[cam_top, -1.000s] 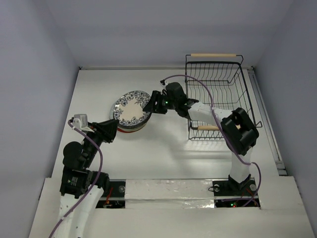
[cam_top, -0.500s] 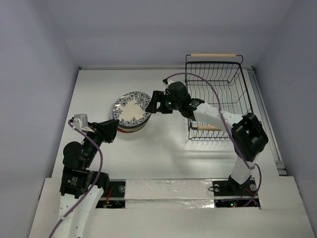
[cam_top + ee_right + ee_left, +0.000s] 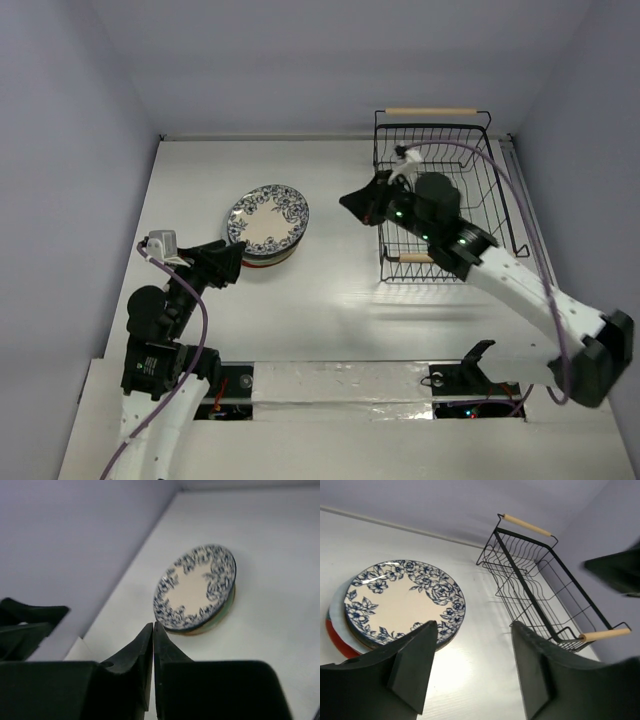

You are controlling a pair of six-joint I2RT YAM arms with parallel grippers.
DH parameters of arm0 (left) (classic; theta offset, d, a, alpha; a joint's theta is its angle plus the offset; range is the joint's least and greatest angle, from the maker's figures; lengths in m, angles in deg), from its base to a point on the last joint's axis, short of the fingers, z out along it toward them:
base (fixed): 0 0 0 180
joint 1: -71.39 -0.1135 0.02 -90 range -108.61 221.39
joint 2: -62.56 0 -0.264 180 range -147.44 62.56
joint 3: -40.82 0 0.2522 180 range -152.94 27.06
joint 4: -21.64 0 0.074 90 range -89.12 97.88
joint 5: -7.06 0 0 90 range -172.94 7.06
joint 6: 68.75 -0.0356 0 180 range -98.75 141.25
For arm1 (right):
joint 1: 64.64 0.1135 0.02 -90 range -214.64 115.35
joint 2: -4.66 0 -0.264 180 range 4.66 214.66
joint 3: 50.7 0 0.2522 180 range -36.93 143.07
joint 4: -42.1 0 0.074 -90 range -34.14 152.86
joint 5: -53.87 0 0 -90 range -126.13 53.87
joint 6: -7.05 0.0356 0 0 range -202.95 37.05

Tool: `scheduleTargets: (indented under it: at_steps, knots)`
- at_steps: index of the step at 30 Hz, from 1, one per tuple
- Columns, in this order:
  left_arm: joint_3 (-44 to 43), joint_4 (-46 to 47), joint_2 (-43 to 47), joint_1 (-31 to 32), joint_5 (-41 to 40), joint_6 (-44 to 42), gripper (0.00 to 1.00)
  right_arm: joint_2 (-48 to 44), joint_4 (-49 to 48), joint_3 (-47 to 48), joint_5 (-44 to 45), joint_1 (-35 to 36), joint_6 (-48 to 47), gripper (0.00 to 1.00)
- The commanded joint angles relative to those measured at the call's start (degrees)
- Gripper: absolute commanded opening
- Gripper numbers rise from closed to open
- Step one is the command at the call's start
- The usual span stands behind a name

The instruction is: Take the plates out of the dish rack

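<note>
Plates (image 3: 266, 222) stacked on the table (image 3: 330, 300), well left of the rack (image 3: 497, 190); left gripper (image 3: 232, 262) gapes empty near them, right gripper (image 3: 352, 200) closed tight on nothing beside the rack.

Two arms on show: the left arm (image 3: 150, 315) is black joints over a white lower link, a purple cable (image 3: 204, 335) looping along it, a pale camera block (image 3: 160, 243) at the wrist. The right arm (image 3: 520, 288) has long white links, black joints, green lights (image 3: 398, 212) and a second purple cable (image 3: 455, 144). The left gripper (image 3: 473, 625) has matte black wedge fingers (image 3: 412, 665)
</note>
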Motion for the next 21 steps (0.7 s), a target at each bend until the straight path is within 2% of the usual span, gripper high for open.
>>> scheduleTargets:
  at_steps: [1, 2, 4, 5, 7, 8, 9, 14, 21]
  knots:
    - [-2.09, 2.17, 0.6, -0.46, -0.7, -0.77, 0.57, -11.51, -5.06, -2.37, 6.54, 0.38, -4.06, 0.1]
    - [-2.27, 2.08, 0.86, -0.46, -1.15, -0.86, 0.64, -14.15, -4.97, -3.94, 8.72, 0.38, -4.51, 0.22]
    - [-2.18, 1.99, 1.48, -0.99, -1.85, -0.94, 0.7, -22.32, -4.8, -5.97, 14.43, 0.38, -5.04, 0.35]
    - [-2.27, 2.07, 1.48, -0.99, -1.85, -1.03, 0.74, -24.96, -5.32, -8.51, 16.72, 0.38, -5.39, 0.51]
    - [-2.36, 1.99, 1.4, -1.51, -2.2, -1.12, 0.77, -32.75, -6.02, -10.89, 23.29, 0.38, -7.05, 0.72]
    - [-2.36, 2.07, 1.39, -1.51, -2.29, -1.12, 0.78, -35.15, -5.85, -11.69, 25.33, 0.38, -7.41, 0.9]
    - [-2.53, 2.16, 1.22, -1.51, -2.21, -1.12, 0.79, -37.35, -5.68, -13.26, 28.83, 0.38, -7.94, 0.99]
    - [-3.5, 2.77, 0.43, -1.51, -1.94, -2.0, 0.81, -48.87, -6.64, -17.93, 33.7, 0.38, -9.87, 1.0]
    - [-10.69, 2.87, -4.05, -1.51, -2.73, -4.02, 0.84, -53.8, -3.92, -18.9, 36.25, 0.38, -13.65, 1.0]
